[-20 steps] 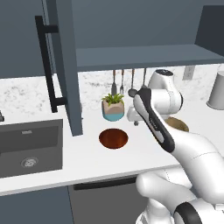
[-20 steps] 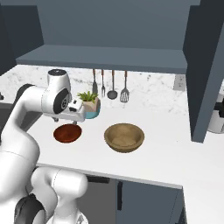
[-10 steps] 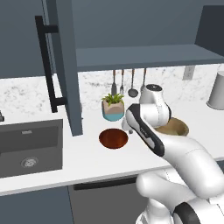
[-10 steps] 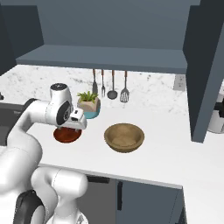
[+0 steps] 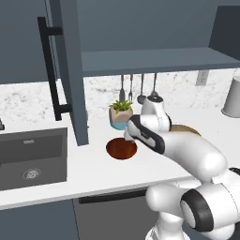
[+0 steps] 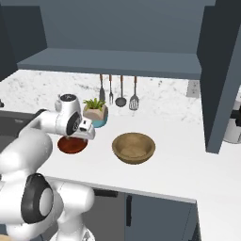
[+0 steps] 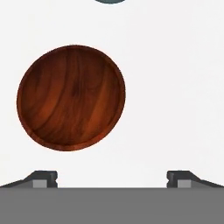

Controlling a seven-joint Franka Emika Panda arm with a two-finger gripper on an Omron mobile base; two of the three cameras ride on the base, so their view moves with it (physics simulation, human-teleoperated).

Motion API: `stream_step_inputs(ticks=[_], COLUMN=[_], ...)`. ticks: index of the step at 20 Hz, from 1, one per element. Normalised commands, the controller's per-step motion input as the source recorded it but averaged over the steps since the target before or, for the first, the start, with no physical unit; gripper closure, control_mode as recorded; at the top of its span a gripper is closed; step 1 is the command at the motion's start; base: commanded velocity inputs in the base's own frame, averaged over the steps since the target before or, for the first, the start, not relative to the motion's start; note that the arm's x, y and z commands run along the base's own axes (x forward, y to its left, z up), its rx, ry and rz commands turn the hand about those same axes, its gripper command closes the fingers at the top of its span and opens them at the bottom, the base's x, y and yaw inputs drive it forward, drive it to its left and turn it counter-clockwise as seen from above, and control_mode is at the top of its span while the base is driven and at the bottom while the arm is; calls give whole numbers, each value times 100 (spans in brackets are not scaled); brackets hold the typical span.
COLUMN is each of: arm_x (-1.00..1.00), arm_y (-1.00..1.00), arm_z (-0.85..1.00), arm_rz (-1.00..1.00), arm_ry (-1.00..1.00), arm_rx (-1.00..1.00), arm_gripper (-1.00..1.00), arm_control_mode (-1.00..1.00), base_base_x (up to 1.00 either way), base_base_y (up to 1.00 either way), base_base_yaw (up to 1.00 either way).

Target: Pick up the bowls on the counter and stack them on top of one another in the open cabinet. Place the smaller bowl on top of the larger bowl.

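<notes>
Sm bowl red-brown; lg bowl tan.

Glossy reddish wood grain on the smaller bowl; matt tan wood on the larger bowl; plain white table.

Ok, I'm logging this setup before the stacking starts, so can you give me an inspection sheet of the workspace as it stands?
Surface: plain white counter, both bowls on it.
Job's things: smaller bowl upright, reddish-brown; larger bowl upright, apart from it; open cabinet shelf bare.
Clutter: plant pot behind the smaller bowl.
Grippers: hand open, above the counter beside the smaller bowl, holding nothing.
Cables: nothing seen.
Surroundings: sink, utensils hanging on the wall, outlet.
</notes>
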Motion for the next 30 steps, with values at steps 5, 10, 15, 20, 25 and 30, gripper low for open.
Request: stream_step_inputs(ticks=[5,10,15,20,25,30], arm_x=[43,27,24,15,16,17], arm_y=[5,0,0,0,1,0], arm_z=[-28,-36,-39,-34,-22,-22], arm_rz=[0,0,0,0,0,0], arm_ry=[2,0,0,0,0,0], arm_rx=[0,0,0,0,0,0], arm_gripper=[-100,-100,-100,-100,-100,-100], arm_control_mode=[-100,-100,-100,-100,-100,-100], base_base_x=[0,0,0,0,0,0], base_base_y=[0,0,0,0,0,0], base_base_yaw=[0,0,0,0,0,0])
